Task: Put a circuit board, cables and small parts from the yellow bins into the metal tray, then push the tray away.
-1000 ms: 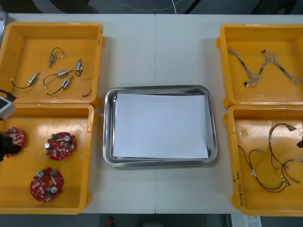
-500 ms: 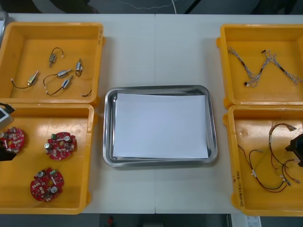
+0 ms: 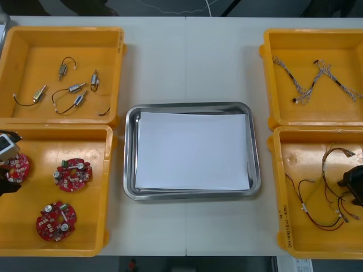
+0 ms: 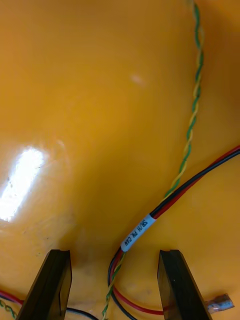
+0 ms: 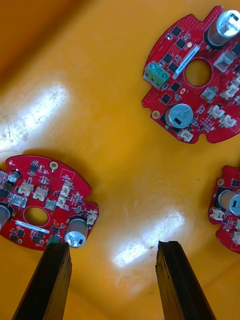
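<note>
1. Well, widest first: the light table (image 3: 187,56) carried it all, with the metal tray (image 3: 191,106) at its middle, white inside.
2. Four yellow bins flanked the tray. On the robot's left sat the far left bin (image 3: 34,62) and the near left bin (image 3: 85,221). On its right sat the far right bin (image 3: 306,45) and the near right bin (image 3: 306,153).
3. Down over the near left bin, at its outer side, was the left gripper (image 5: 112,250), fingers spread wide and gripping nothing.
4. Across the table, the right gripper (image 4: 114,255) hung low over the near right bin's outer side, its fingers likewise parted and empty.
5. Three round red circuit boards lay in the near left bin.
   - The nearest board (image 5: 42,215) sat just beyond one of the left gripper's fingertips, its rim meeting that tip, but it was not in the gap.
   - Bare bin floor showed between the fingers.
   - The second board (image 5: 195,80) lay well beyond the other finger.
   - The third board (image 5: 230,215) lay off to that same side.
6. Cables next.
   - A black-and-red cable (image 4: 190,187) with a white label (image 4: 136,235) ran straight into the gap between the right gripper's fingers, and neither finger was pressed on it.
   - A green-and-yellow twisted cable (image 4: 192,110) trailed in beside it.
   - Pale twisted cables (image 3: 315,79) lay in the far right bin.
7. Smallest of all, the small metal parts (image 3: 74,88) lay scattered in the far left bin, well apart from both grippers.
</note>
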Robot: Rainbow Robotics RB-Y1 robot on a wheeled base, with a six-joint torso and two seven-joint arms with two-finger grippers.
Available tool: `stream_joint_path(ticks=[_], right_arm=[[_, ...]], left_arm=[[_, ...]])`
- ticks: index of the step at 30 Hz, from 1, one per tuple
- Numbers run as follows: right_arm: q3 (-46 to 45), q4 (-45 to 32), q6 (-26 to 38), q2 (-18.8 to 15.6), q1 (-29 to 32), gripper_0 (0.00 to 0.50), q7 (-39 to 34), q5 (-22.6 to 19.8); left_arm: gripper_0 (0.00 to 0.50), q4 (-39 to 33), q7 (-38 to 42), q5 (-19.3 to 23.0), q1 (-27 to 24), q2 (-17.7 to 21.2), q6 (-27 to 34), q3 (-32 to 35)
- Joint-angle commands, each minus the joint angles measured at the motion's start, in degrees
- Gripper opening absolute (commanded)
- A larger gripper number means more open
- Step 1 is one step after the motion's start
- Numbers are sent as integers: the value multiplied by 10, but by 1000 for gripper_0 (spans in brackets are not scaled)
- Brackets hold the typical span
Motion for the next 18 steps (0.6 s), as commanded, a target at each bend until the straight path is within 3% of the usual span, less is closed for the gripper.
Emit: stream_joint_path(ticks=[1,11,13,14,18], right_arm=[[12,18,-21,5,0,500,-22,7],[19,20,-10,6,2,500,-30,13],[21,20,-8,6,1,128,-31,13],[20,20,-8,5,2,0,-34,12],[19,20,-6,5,1,0,-38,8]], left_arm=[[500,17,-78,9,13,30,-13,-7],[500,53,-86,13,-16,37,-52,-58],[500,58,-87,12,-20,37,-56,-65],[500,60,-88,12,-22,36,-56,-65],[500,65,-92,9,-25,37,-57,-65]])
